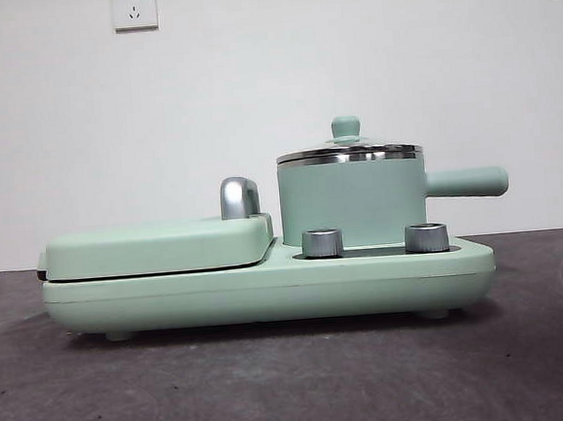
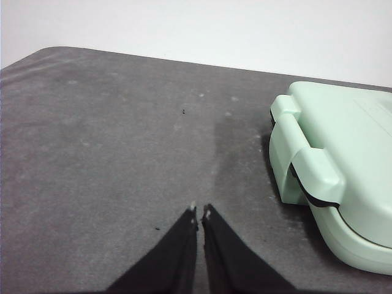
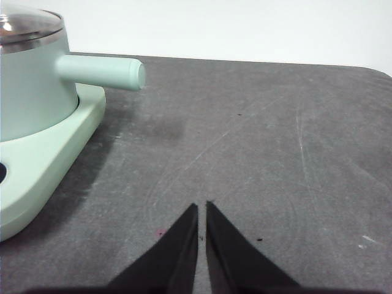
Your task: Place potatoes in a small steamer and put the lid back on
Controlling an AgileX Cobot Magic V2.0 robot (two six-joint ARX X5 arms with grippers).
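The small steamer (image 1: 351,203) stands on the right half of a mint-green base, its straight handle (image 1: 467,183) pointing right. The lid (image 1: 348,152) rests on its steel rim, mint knob (image 1: 345,126) on top. The right wrist view shows the steamer (image 3: 30,86) and its handle (image 3: 101,71) off to one side. My right gripper (image 3: 201,206) hangs shut over bare table beside the base. My left gripper (image 2: 199,210) is shut over bare table near the griddle end (image 2: 334,177). No potatoes are in view.
The mint appliance base (image 1: 268,290) carries a closed flat griddle (image 1: 158,247) on its left with a chrome latch (image 1: 238,196), and two steel dials (image 1: 323,243) in front of the pot. Dark grey table (image 1: 276,386) spreads around it; a white wall stands behind.
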